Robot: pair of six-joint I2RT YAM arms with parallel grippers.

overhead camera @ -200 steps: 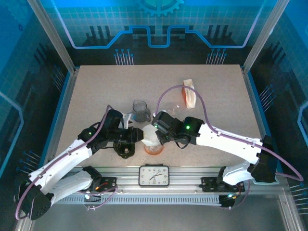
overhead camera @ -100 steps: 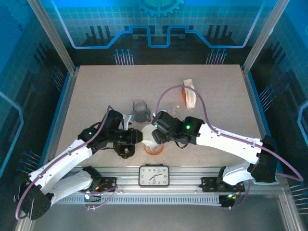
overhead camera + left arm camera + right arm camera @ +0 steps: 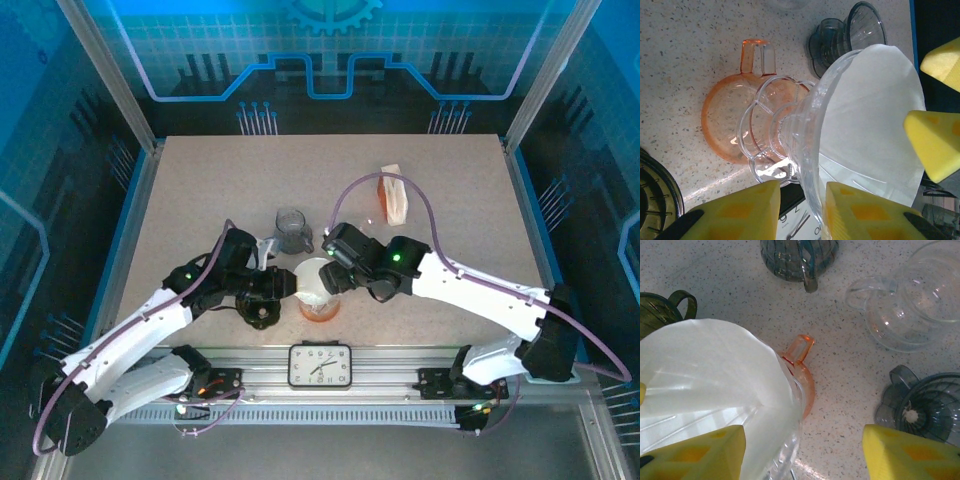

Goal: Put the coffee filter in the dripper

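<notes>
Down at the near middle of the tabletop (image 3: 200, 180) the two arms meet nose to nose. The left end effector (image 3: 803, 200) is clenched on the clear dripper (image 3: 790, 130), with its yellow pads (image 3: 747, 210) pinching the glass wall from either side. The dripper is held roughly upright, mouth facing up. And there's the coffee filter (image 3: 870, 115), white and fanned out, lying inside that clear cone with its edge standing proud of the rim. The right end effector (image 3: 804, 450) sits right at the mouth of the dripper, jaws spread wide and gripping nothing. From its own wrist camera, one pad is tucked against the filter's lower edge and the other is well off to the side over bare tabletop. Underneath the held dripper an orange glass cup rests on the tabletop with its handle pointing away. Whether the two are touching, you can't tell. A grey dripper (image 3: 292, 230) stands just beyond the pair, and a dark green one (image 3: 660, 310) peeks in beside the filter. A clear glass cup (image 3: 910, 305) sits farther out. Over toward the far right lies a pale bundle (image 3: 395, 195), and a clock (image 3: 320, 365) faces up from the rail at the near edge.
</notes>
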